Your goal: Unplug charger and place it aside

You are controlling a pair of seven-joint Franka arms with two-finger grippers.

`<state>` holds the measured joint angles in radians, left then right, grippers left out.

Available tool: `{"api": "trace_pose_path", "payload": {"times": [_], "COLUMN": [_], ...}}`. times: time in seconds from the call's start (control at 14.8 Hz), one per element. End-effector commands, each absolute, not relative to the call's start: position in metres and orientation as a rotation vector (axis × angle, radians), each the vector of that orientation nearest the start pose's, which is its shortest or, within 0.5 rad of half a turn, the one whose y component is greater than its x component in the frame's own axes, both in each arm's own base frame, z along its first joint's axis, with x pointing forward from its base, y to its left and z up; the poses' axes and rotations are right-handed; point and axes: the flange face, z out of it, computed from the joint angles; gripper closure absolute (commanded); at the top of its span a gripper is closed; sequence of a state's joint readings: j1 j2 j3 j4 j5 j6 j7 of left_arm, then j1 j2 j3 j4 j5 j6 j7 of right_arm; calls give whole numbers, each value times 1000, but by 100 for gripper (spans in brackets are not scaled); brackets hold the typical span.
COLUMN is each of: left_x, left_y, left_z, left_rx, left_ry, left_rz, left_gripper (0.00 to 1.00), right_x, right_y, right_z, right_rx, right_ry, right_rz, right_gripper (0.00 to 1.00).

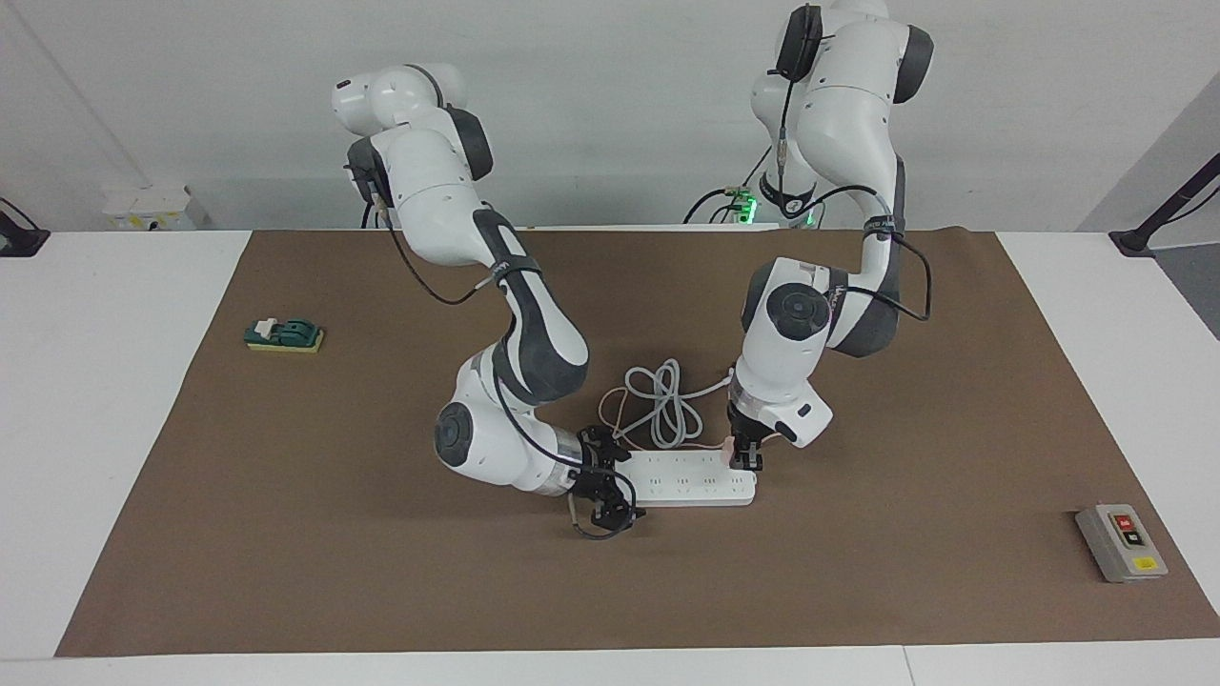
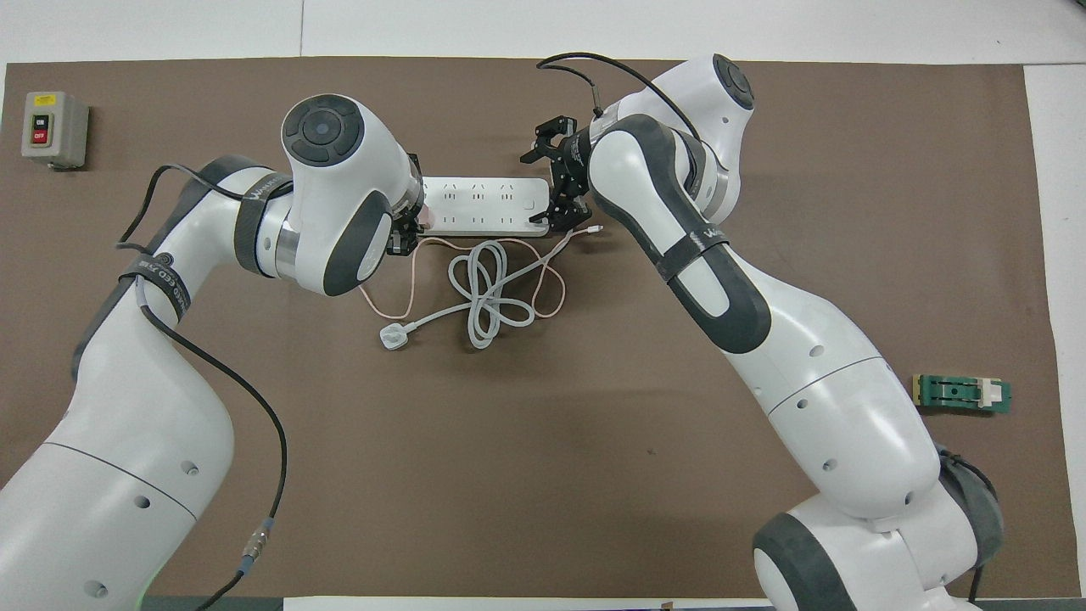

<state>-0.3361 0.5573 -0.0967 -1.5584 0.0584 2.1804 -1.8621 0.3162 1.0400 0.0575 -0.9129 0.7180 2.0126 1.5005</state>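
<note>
The pale pink charger (image 1: 727,445) (image 2: 428,221) sits at the end of the white power strip (image 1: 691,481) (image 2: 484,208) that lies toward the left arm. My left gripper (image 1: 746,460) (image 2: 409,231) comes down onto it from above and is shut on it. The charger's thin pink cable (image 2: 413,276) loops over the mat on the side of the strip nearer to the robots. My right gripper (image 1: 608,497) (image 2: 560,178) hangs low at the strip's other end, just off its tip. The left wrist hides most of the charger from overhead.
A thick white cord (image 1: 662,405) (image 2: 488,297) with a three-pin plug (image 2: 392,337) lies coiled beside the strip, nearer to the robots. A grey switch box (image 1: 1120,543) (image 2: 53,129) stands toward the left arm's end, a small green part (image 1: 284,334) (image 2: 961,394) toward the right arm's.
</note>
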Motion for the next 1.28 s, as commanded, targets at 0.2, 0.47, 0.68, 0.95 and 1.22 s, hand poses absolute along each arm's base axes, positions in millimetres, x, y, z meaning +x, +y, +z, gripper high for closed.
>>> {"api": "trace_pose_path", "payload": {"times": [0.2,0.47,0.68,0.95,1.22], "left_x": [647,652,656,662,666], "left_y": [-276,-261,-259,-244,-233], "left_z": [345,348,354,352,353], "left_rx": [-2427,-2380,-2389,-2398,-2381], "left_ry": [-2090,-2095,-2097,-2090,-2111], "left_rz": [-86,-92,-106,-112,-114], "left_gripper": [100,100,100,100,100], "right_x": [733,727,730,726,724], "right_y": [332,346,346,353,352], "right_z": [278,287,279,259,247], "right_rx": [-1905,-1912,-1915,-1947,-1974], "right_ry": [1741,1708,1687,1648,1621], "right_rz": [719,740,685,641,636], "right_gripper": [0,0,0,0,0]}}
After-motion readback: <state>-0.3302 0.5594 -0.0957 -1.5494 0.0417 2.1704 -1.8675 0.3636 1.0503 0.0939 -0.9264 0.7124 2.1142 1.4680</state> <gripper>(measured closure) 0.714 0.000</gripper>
